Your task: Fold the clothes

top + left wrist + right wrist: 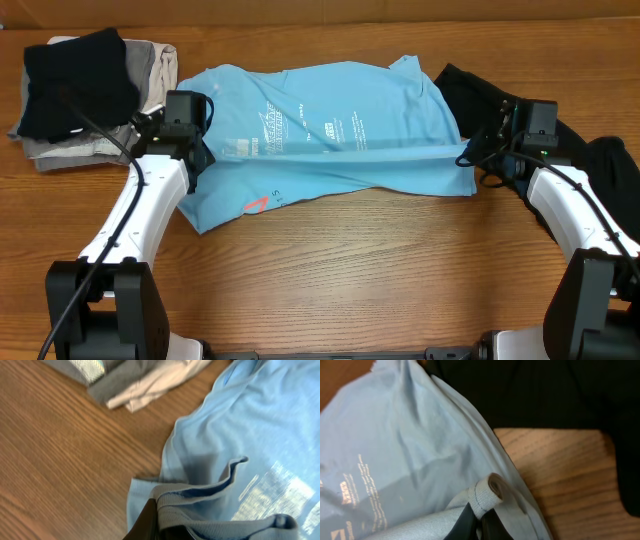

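Clothes here chiefly means the light blue T-shirt, which lies spread across the middle of the table, print side up, with a long crease running side to side through its lower half. The coral-red lettering shows near its lower left corner.

Each arm grips one side edge of it. The left gripper is clenched on the hem at the shirt's left edge; its wrist view shows the fingers pinching a bunched strip of hem. The right gripper is likewise clamped on the right edge, where the wrist view shows a small roll of hem caught between the fingers. Holding both ends of the same line probably keeps the cloth taut, so that a flap can be carried over evenly without sagging in the middle.

Just behind the right gripper lies a black garment, touching or slightly under the shirt's right shoulder; it fills the top of the right wrist view. It could snag or drag along if the right edge travels that way. At the far left corner sits a pile: a black piece on top of beige and grey ones, near the left arm but apart from the shirt. The near half of the table offers room for the fold.
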Tool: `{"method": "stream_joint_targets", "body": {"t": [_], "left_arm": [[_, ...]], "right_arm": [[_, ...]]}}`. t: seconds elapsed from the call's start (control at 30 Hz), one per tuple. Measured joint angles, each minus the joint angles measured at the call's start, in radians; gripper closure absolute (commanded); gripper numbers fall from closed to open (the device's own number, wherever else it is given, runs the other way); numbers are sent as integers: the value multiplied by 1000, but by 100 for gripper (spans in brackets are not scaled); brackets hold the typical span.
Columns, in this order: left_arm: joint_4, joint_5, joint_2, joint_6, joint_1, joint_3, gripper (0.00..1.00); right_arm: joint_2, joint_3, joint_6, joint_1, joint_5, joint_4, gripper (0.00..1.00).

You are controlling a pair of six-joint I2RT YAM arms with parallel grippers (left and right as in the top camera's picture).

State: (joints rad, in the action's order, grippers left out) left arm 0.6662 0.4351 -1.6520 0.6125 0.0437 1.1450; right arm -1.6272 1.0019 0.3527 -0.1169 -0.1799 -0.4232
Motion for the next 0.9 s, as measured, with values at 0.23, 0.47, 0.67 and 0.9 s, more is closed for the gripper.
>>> {"method": "stream_joint_targets", "body": {"t": [0.23,0.47,0.67,0.9], "left_arm": [[-2,4,-10,-14,0,4,96],[-21,8,-67,-18,0,4,96],[-69,11,-124,-28,0,4,0],[150,0,-132,-97,0,126,0]], "right_arm": [[-19,0,-6,15,-13,71,96],[-89,0,-9,74,-15,127,96],[-127,2,-12,97,-7,179,7],[-120,132,-16,57,3,-89,0]]}}
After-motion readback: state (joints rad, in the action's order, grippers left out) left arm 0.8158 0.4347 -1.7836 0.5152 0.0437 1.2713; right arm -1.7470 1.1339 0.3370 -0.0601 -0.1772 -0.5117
